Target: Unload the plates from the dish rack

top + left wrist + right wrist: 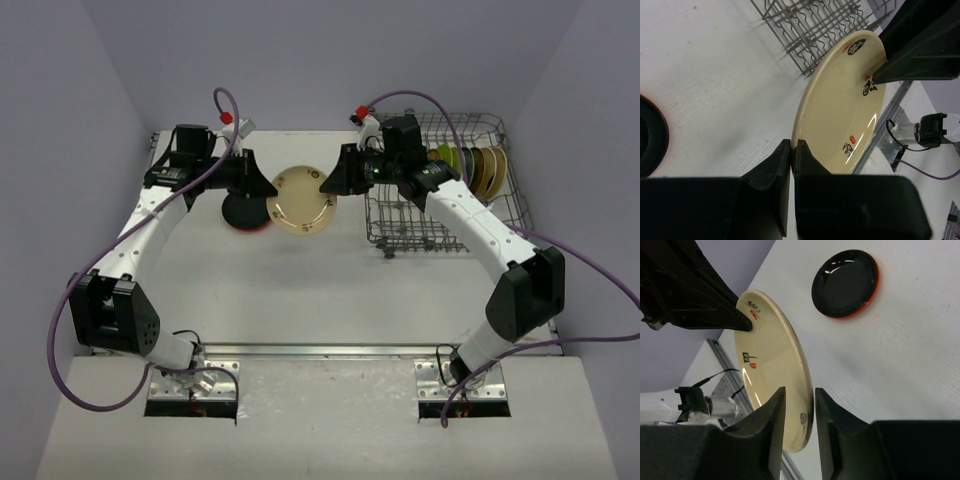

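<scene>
Handover above the table [300, 290]: your left gripper [791, 146] pinches the beige plate [840, 110] by its rim, apparently to take it from the right gripper [800, 395], whose jaws are parted astride the far edge (black plate [844, 282] below, dish rack [415, 235] beside).

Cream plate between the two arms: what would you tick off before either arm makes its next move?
1. Left jaws gripping the cream plate: ok, shut on its rim.
2. Right jaws released: ok, parted, with a gap showing beside the rim.
3. Right jaws clear of the plate: not ok, they sit astride its rim and should back straight off.
4. Landing spot: ok, the black plate lies flat on the table near the left arm.
5. More plates to fetch: ok, several plates stand upright at the far end of the rack.
</scene>
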You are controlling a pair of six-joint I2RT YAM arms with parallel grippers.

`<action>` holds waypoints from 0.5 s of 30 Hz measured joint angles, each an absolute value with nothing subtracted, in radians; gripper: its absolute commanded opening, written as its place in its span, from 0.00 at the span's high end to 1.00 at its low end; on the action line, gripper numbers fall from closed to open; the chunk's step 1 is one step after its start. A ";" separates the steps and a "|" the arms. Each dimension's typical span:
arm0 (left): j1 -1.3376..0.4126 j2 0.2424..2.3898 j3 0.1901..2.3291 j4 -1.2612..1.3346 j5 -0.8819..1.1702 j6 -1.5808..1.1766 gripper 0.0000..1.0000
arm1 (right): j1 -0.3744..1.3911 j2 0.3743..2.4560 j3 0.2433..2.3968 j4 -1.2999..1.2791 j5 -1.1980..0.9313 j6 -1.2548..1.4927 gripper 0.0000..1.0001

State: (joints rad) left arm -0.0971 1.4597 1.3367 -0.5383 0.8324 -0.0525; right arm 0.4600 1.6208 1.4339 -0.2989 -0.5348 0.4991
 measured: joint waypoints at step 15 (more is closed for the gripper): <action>0.163 1.646 1.323 -0.566 0.711 -0.048 1.00 | 0.394 1.570 1.440 -0.349 -0.373 0.436 0.01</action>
